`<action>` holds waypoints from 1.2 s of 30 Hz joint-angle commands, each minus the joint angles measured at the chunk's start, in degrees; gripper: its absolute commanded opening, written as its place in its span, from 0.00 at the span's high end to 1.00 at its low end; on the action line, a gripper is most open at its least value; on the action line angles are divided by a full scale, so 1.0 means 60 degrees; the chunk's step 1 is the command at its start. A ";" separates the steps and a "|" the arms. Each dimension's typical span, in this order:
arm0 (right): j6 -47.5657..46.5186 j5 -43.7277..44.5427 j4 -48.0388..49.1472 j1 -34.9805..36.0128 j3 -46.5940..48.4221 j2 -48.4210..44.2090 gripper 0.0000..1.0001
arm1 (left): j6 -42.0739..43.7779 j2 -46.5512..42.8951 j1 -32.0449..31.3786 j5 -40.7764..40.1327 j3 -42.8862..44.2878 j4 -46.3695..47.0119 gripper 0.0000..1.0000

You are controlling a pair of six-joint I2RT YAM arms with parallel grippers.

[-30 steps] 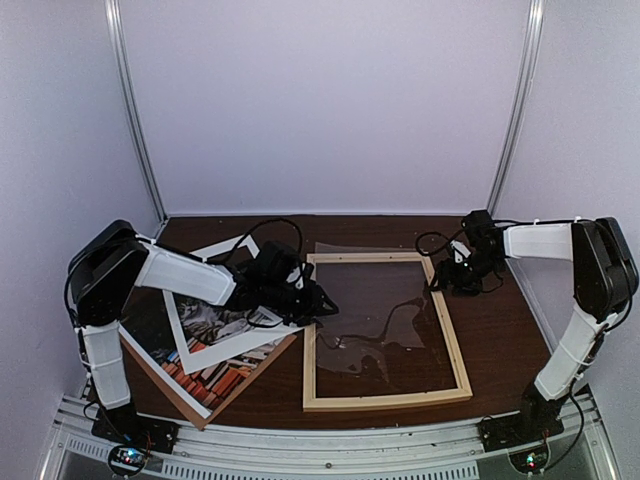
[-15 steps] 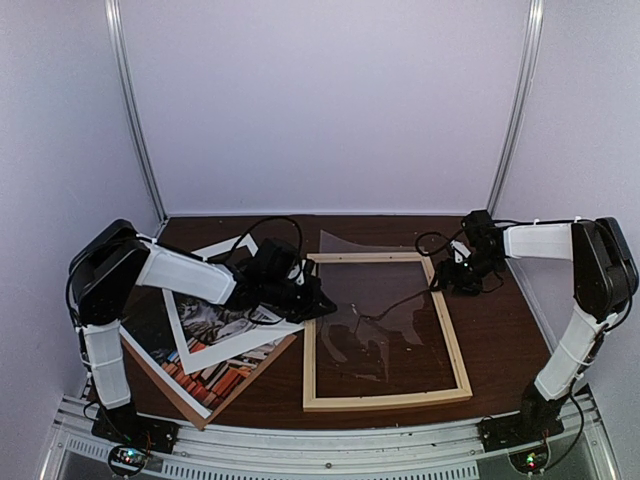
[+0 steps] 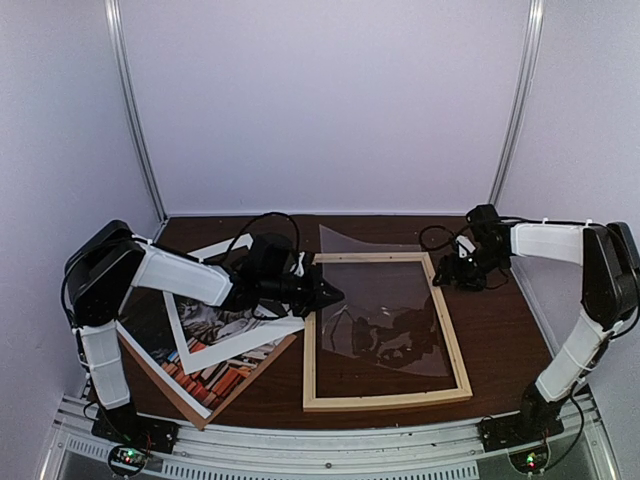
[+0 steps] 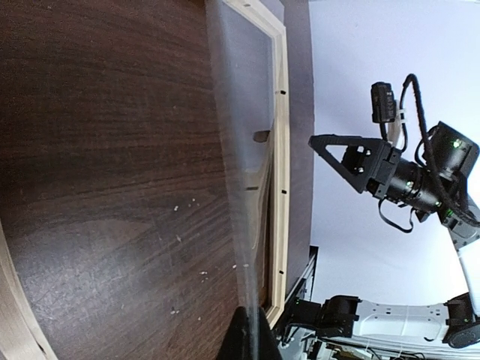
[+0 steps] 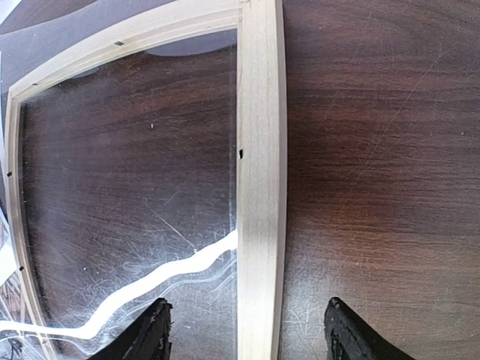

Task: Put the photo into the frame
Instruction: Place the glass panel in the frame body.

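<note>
The photo [image 3: 215, 378] lies at the left on a brown board, its red books showing below a white mat [image 3: 190, 352] that covers its middle. The frame [image 3: 385, 400], of light wood rails, lies flat mid-table. A clear plastic sheet [image 3: 385, 310] lies over the frame's opening, with its far edge sticking out past the far rail. My left gripper [image 3: 330, 296] is shut on the sheet's left edge; in the left wrist view the sheet [image 4: 240, 112] runs out from the pinched tips [image 4: 251, 334]. My right gripper [image 3: 465, 275] is open, its fingers straddling the right rail [image 5: 259, 150].
The brown backing board [image 3: 160, 378] sits under the photo near the front left edge. Cables loop above both wrists. Bare dark tabletop [image 3: 500, 330] lies right of the frame. White walls close in the sides and back.
My left gripper has shut on the clear sheet's left edge and shifted slightly right; the sheet has tilted and slid toward the back. The right gripper has barely moved.
</note>
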 commanded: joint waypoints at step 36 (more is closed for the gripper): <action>0.0282 -0.0439 0.0510 -0.0009 -0.1392 -0.0303 0.48 | -0.0422 -0.1933 -0.0259 0.0203 -0.0104 0.0941 1.00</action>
